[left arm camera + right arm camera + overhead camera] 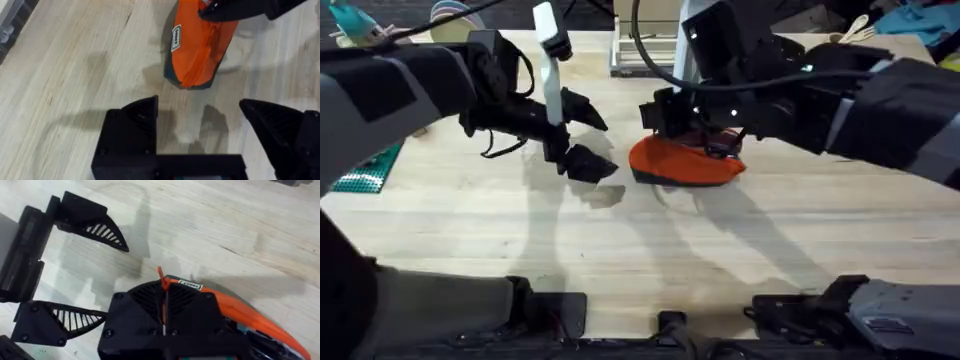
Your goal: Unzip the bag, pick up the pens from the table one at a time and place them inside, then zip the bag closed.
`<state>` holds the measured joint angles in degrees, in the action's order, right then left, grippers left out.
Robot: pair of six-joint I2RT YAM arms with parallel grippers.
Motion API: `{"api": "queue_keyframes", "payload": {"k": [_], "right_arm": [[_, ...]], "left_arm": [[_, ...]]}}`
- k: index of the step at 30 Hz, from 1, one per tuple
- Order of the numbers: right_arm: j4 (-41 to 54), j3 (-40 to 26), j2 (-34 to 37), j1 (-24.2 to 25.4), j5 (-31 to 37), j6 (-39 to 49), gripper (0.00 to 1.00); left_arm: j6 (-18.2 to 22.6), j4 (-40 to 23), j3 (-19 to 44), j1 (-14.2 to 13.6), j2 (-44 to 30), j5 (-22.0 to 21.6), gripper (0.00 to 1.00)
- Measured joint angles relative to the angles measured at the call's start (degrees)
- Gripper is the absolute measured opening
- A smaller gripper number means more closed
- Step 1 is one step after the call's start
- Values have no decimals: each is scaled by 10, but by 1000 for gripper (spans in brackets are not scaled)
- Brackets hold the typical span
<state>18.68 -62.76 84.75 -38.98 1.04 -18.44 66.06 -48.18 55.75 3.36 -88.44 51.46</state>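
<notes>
The orange bag (pixel 682 162) lies near the middle of the table (pixel 640 250). My right gripper (pixel 705 135) sits on the bag's top and is shut on the small red zipper pull (pixel 161 277), a red strip running between its fingers (pixel 145 305). The left wrist view shows the bag (pixel 195 45) with its zip seam facing up and the right gripper (pixel 220 10) at its far end. My left gripper (pixel 595 138) hovers open just left of the bag, with bare wood between its fingers (pixel 135 125). The pens are out of view.
A green studded plate (pixel 365 170) lies at the table's left edge. A pale rack (pixel 640 50) stands at the back, with clutter behind it. Bare wood stretches in front of the bag toward the arm bases.
</notes>
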Motion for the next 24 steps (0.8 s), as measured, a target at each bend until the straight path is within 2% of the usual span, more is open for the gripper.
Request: {"api": "queue_keyframes", "payload": {"k": [11,17,24], "right_arm": [[0,0,0,0,0,0,31],[0,0,0,0,0,0,31],[0,0,0,0,0,0,31]], "left_arm": [[1,25,0,-3,0,33,993],[2,53,0,-29,-11,57,993],[4,102,0,-59,-94,113,993]]}}
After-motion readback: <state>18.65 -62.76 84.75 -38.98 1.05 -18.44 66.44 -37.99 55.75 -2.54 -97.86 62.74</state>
